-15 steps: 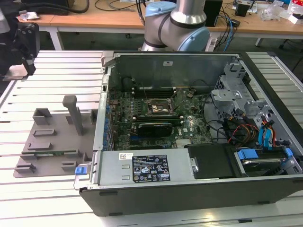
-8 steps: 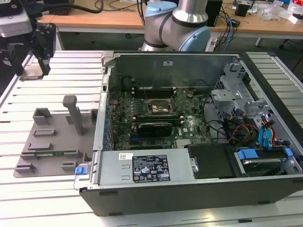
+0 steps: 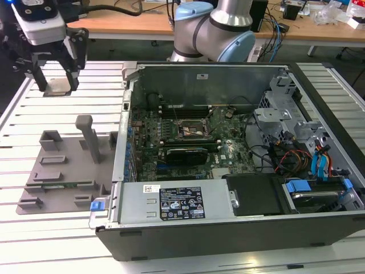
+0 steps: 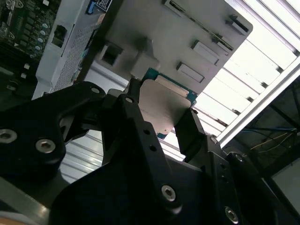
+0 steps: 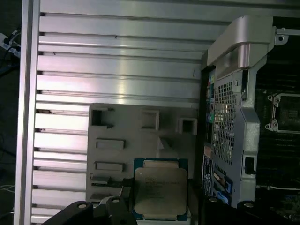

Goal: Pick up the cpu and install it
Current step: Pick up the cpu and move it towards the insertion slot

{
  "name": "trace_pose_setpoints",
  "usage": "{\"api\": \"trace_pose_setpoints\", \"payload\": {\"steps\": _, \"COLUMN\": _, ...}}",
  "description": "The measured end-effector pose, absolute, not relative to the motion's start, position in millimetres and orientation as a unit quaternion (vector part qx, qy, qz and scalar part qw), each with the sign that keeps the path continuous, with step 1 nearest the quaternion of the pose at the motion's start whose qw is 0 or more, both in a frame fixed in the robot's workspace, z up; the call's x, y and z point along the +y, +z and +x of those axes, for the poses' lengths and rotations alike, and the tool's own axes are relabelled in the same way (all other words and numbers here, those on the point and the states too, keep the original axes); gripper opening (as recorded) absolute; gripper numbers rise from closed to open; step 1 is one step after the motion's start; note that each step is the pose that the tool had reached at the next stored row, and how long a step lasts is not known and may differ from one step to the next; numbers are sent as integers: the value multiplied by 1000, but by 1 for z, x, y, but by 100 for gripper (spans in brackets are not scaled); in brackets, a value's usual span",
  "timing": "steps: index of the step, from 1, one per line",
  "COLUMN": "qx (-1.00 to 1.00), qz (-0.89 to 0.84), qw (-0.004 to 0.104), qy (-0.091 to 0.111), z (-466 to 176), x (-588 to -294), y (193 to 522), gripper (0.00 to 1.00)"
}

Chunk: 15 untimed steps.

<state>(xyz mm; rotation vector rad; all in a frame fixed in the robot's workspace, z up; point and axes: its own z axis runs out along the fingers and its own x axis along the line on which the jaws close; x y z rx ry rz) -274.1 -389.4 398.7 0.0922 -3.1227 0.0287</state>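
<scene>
Gripping the cpu [image 5: 161, 187] by 2 opposite edges, the jaws are closed on it above the desk [image 3: 23, 114]; keep it level and the squeeze gentle.

looks like a robotics lab or an electronics test workshop. at the centre, a desktop computer case [image 3: 188, 237] laid on its side with the panel off, baring a green motherboard [image 3: 228, 151] and metal drive cages [image 3: 279, 117]. under the case, a counter [image 3: 51, 240] of ribbed aluminium profiles, the sort built for rigs rather than for a home. just beside the case, at the exterior view's left, a grey moulded fixture tray [image 3: 63, 171] with slots and posts. right behind the case, a silver and pale blue industrial robot arm [image 3: 225, 28]. further behind the case, a long wooden desk [image 3: 131, 24] strewn with cables [image 3: 276, 28] and small gear.
</scene>
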Motion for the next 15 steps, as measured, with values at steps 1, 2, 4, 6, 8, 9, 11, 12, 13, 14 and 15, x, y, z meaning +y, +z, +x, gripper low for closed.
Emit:
{"api": "trace_pose_setpoints", "payload": {"steps": 1, "qx": -999, "qz": 30, "qw": 9, "qy": 9, "z": -268, "x": -389, "y": 399, "gripper": 55}}
{"api": "trace_pose_setpoints", "payload": {"steps": 2, "qx": -999, "qz": 30, "qw": 9, "qy": 9, "z": -263, "x": -389, "y": 399, "gripper": 55}}
{"api": "trace_pose_setpoints", "payload": {"steps": 4, "qx": -999, "qz": 30, "qw": 9, "qy": 9, "z": -251, "x": -389, "y": 399, "gripper": 55}}
{"api": "trace_pose_setpoints", "payload": {"steps": 6, "qx": -999, "qz": 30, "qw": 9, "qy": 9, "z": -237, "x": -389, "y": 399, "gripper": 55}}
{"api": "trace_pose_setpoints", "payload": {"steps": 8, "qx": -999, "qz": 30, "qw": 9, "qy": 9, "z": -226, "x": -389, "y": 399, "gripper": 55}}
{"api": "trace_pose_setpoints", "payload": {"steps": 9, "qx": -999, "qz": 30, "qw": 9, "qy": 9, "z": -223, "x": -389, "y": 399, "gripper": 55}}
{"api": "trace_pose_setpoints", "payload": {"steps": 11, "qx": -999, "qz": 30, "qw": 10, "qy": 9, "z": -208, "x": -389, "y": 399, "gripper": 55}}
{"api": "trace_pose_setpoints", "payload": {"steps": 12, "qx": -999, "qz": 29, "qw": 10, "qy": 9, "z": -202, "x": -389, "y": 399, "gripper": 55}}
{"api": "trace_pose_setpoints", "payload": {"steps": 13, "qx": -999, "qz": 30, "qw": 10, "qy": 9, "z": -196, "x": -389, "y": 399, "gripper": 55}}
{"api": "trace_pose_setpoints", "payload": {"steps": 14, "qx": -999, "qz": 30, "qw": 10, "qy": 9, "z": -191, "x": -389, "y": 399, "gripper": 55}}
{"api": "trace_pose_setpoints", "payload": {"steps": 15, "qx": -999, "qz": 30, "qw": 10, "qy": 9, "z": -188, "x": -389, "y": 399, "gripper": 55}}
